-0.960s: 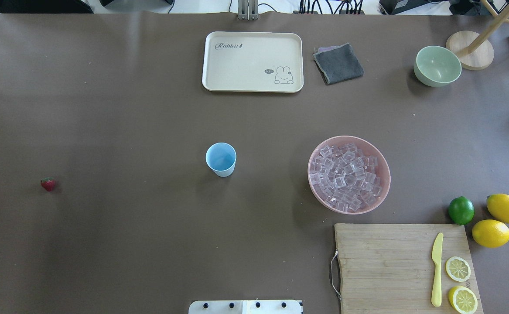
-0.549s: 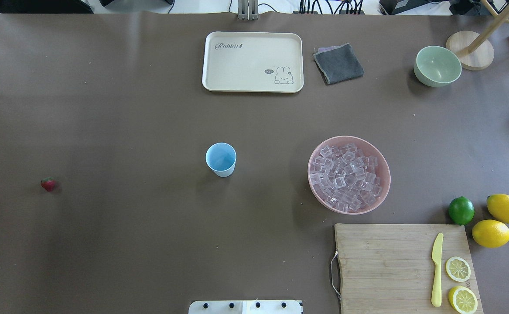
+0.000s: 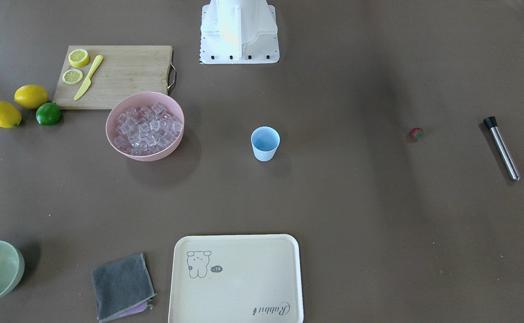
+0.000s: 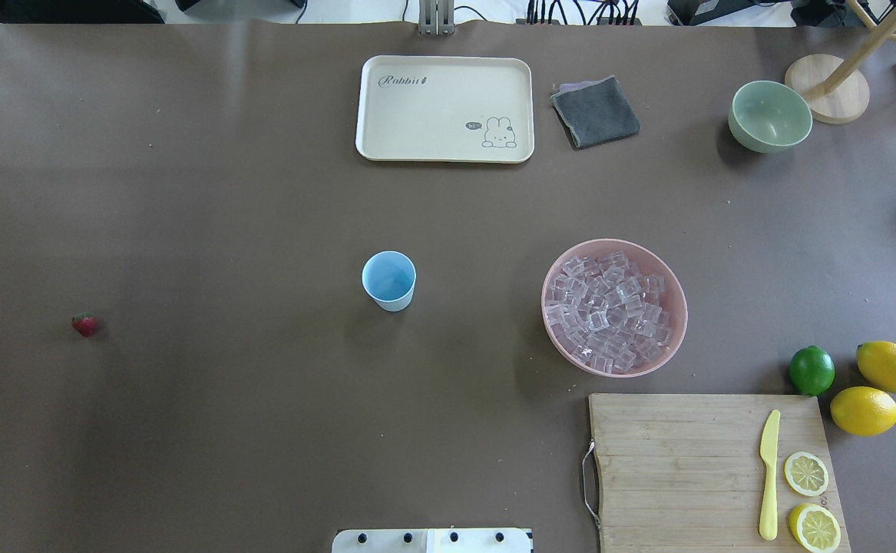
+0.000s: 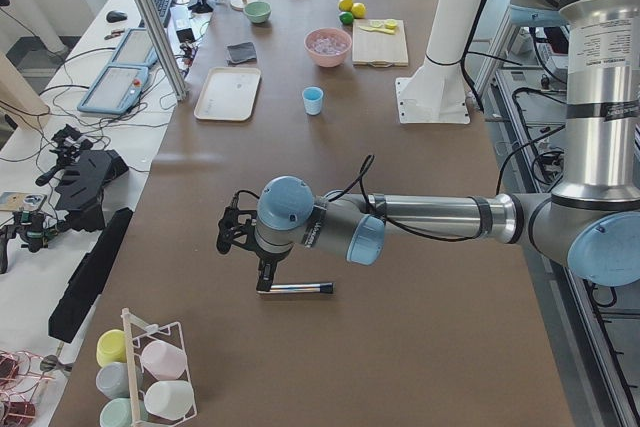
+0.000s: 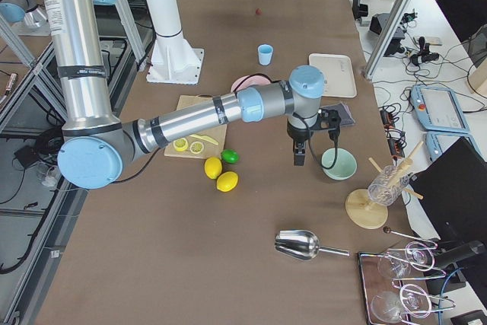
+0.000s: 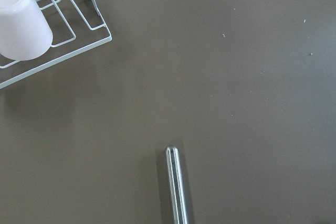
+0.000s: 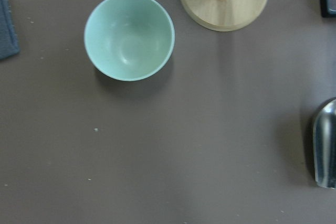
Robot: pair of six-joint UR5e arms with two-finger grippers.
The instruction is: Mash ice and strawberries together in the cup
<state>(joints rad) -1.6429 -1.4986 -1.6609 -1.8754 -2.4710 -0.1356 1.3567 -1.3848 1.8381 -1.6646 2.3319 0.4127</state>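
Though the left gripper (image 5: 263,279) and right gripper (image 6: 299,160) openings are unclear, the probably soft strawberry (image 4: 84,324), nine o'clock from the cup (image 4: 389,281), wants a light mid-body pinch.

Brown table (image 4: 186,192) with cup (image 4: 388,280), strawberry (image 4: 84,324), pink bowl (image 4: 676,307), tray (image 4: 432,115)

Overhead and front cameras look steeply down from opposite sides, sharing the cup (image 4: 389,280); side cameras look along the worktop (image 5: 420,347) from afar; wrist cameras look closely down below left end effector (image 5: 263,277) and right end effector (image 6: 299,156).
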